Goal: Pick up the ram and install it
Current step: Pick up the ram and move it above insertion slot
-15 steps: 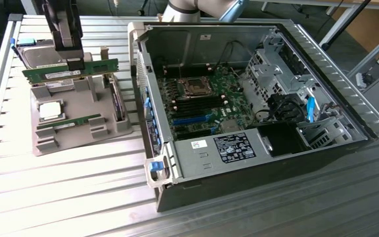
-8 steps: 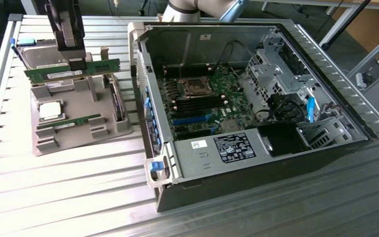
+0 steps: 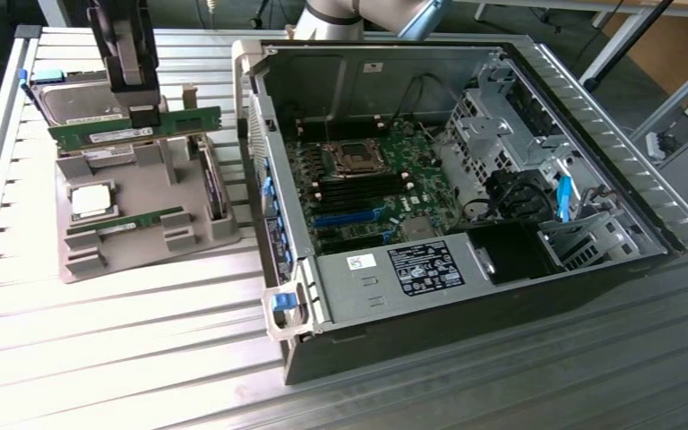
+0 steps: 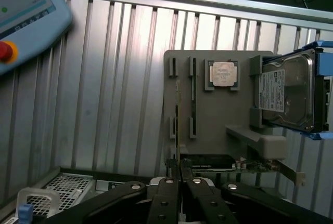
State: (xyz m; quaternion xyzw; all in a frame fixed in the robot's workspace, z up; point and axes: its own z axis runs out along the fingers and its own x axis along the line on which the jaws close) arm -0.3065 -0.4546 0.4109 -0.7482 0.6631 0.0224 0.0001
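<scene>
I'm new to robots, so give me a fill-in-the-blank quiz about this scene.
The gripper is shut on the green ___ stick.
The square silver chip on the gray tray is the ___.
The computer case lies ___, showing its motherboard.
Missing: ram; CPU; open.

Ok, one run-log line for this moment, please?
pincer: shut | ram: gripped, over gray tray | PC case: open, beside tray
</scene>
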